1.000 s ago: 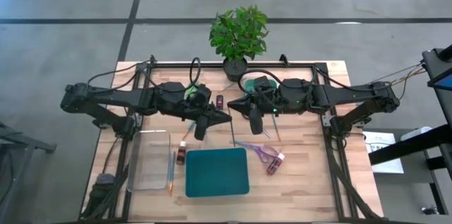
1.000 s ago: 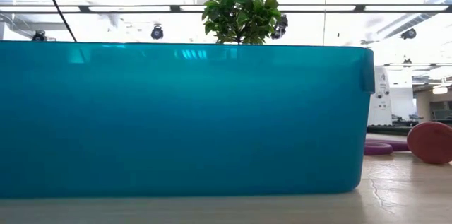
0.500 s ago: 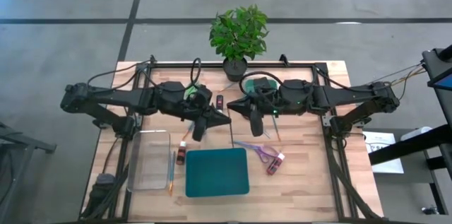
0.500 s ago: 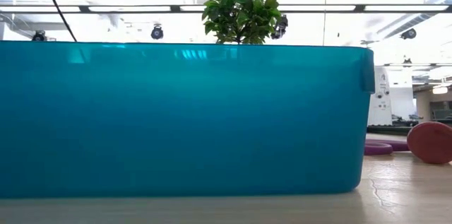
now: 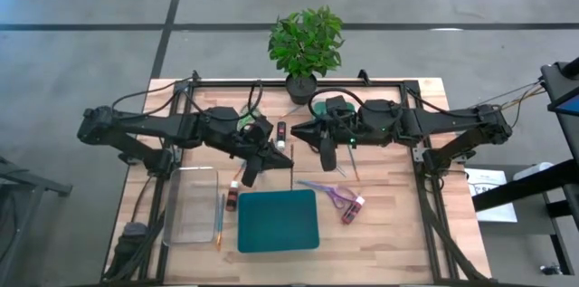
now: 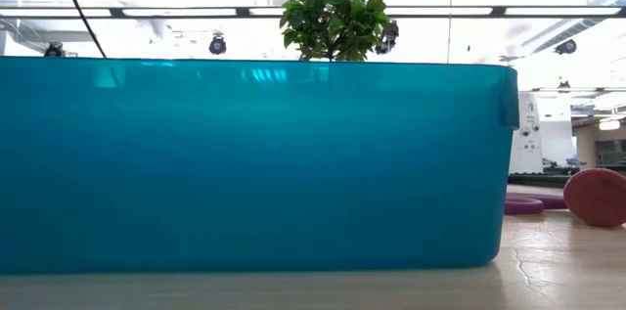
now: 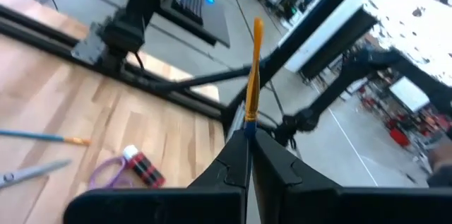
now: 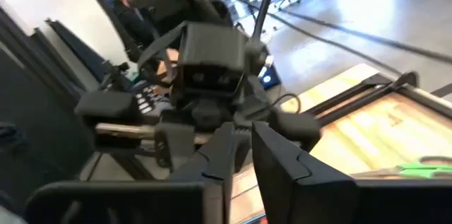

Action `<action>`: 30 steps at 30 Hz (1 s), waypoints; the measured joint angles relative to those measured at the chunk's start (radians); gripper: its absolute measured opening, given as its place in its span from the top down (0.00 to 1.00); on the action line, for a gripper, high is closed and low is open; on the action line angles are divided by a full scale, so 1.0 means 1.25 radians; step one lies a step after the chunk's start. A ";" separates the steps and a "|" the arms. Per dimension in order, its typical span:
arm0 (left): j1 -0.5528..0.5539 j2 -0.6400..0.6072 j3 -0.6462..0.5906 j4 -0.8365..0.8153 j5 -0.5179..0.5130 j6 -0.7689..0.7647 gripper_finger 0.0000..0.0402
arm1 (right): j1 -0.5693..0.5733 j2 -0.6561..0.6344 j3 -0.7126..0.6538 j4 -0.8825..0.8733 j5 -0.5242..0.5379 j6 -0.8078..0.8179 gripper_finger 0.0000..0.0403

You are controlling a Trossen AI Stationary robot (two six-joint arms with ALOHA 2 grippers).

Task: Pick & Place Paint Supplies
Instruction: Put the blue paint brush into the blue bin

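Nearest the front edge of the tabletop [image 5: 389,233] we saw a teal bin [image 5: 278,220]; in the low view it filled almost the whole picture, hiding most of what lay behind it. Just to its left sat a clear shallow tray [image 5: 191,204], with an orange-handled brush [image 5: 219,221] lying along the tray's right side. Between that brush and the bin's far-left corner lay a dark red paint bottle [image 5: 232,198] with a white cap. To the right of the bin we found purple-handled scissors [image 5: 330,193] and, touching their handles, a red bottle [image 5: 351,209].

Farther back, the left gripper [image 5: 288,157] hung above the middle of the tabletop, just beyond the bin's far edge. Its fingers [image 7: 229,169] were clenched on a brush with an orange handle [image 7: 253,75], which stood up from between the tips in the left wrist view. In the same view we made out a blue-handled brush [image 7: 42,136] lying on the wood.

Beside it, a little farther back, the right gripper [image 5: 327,164] pointed to the left. In the right wrist view its fingers [image 8: 275,157] stood slightly apart with nothing between them. Another thin brush [image 5: 354,165] lay just to the right of that gripper. A small dark bottle [image 5: 281,130] stood between the two arms.

At the far edge we saw a potted plant [image 5: 306,44].
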 joint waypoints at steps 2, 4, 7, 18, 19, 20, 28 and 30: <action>-0.003 0.000 0.000 -0.025 0.026 0.000 0.98 | 0.000 -0.004 0.000 0.000 0.004 -0.016 0.80; -0.010 0.000 0.000 -0.056 0.063 0.000 0.98 | 0.000 -0.007 0.000 -0.002 0.004 -0.022 0.76; -0.026 0.000 0.000 -0.105 0.120 0.001 0.98 | -0.004 -0.015 0.000 -0.005 0.003 -0.024 0.72; -0.111 0.002 0.000 -0.237 0.215 0.156 0.98 | -0.008 -0.066 0.000 -0.003 0.004 -0.053 0.68; -0.109 0.003 0.000 -0.243 0.207 0.145 0.98 | -0.009 -0.071 0.000 -0.003 0.004 -0.054 0.68; -0.108 0.004 0.000 -0.253 0.199 0.141 0.98 | -0.009 -0.075 0.000 -0.003 0.004 -0.055 0.68; -0.106 0.019 0.000 -0.296 0.123 0.108 0.98 | -0.008 -0.101 0.000 -0.002 0.004 -0.051 0.68; -0.106 0.023 0.000 -0.320 0.116 0.100 0.98 | -0.008 -0.105 0.000 -0.002 0.004 -0.051 0.68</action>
